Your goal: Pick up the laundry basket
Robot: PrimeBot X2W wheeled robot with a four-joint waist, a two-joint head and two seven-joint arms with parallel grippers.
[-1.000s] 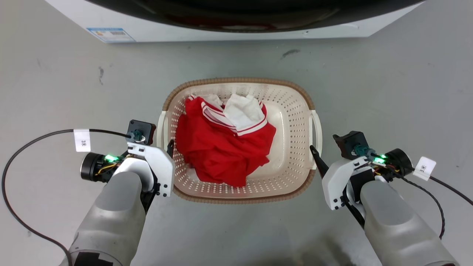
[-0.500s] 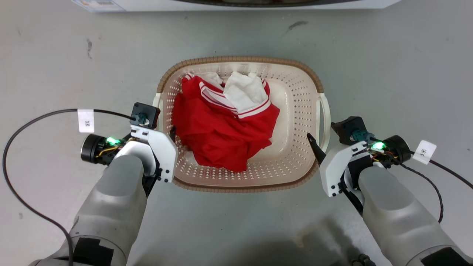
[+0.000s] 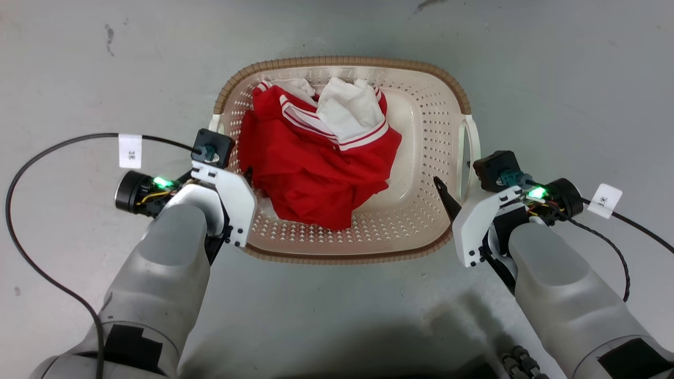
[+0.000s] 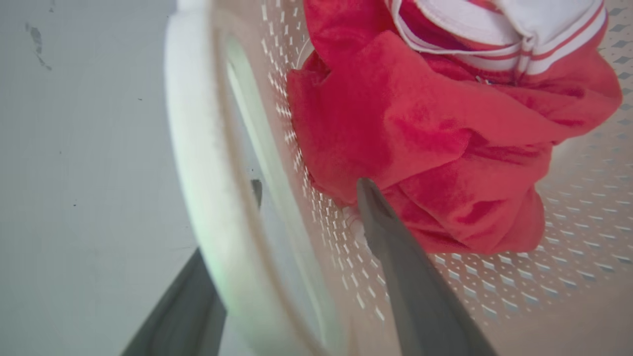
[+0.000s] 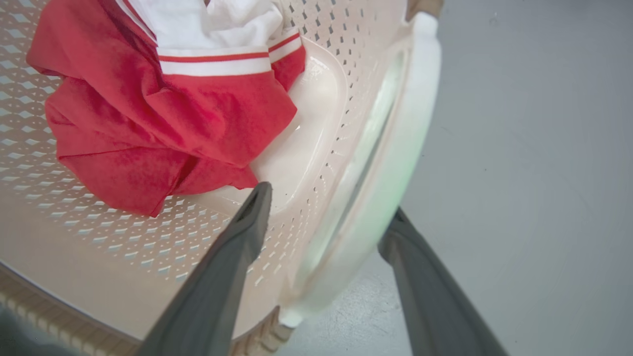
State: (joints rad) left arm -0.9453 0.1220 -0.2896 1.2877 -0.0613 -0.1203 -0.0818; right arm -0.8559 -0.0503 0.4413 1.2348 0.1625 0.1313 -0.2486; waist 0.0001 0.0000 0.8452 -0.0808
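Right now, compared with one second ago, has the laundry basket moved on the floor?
No. The laundry basket keeps its place against the dark floor mark to its upper left. The whole head view shifted, so the camera moved.

The basket (image 3: 421,221), cream with perforated walls, a brown woven rim and 2 white side handles, sits upright, holding crumpled red-and-white clothes (image 3: 316,173) toward its left.

Smooth grey concrete floor (image 3: 337,316) all round; a few dark scuff marks (image 3: 109,38) on it; light even, soft shadows.
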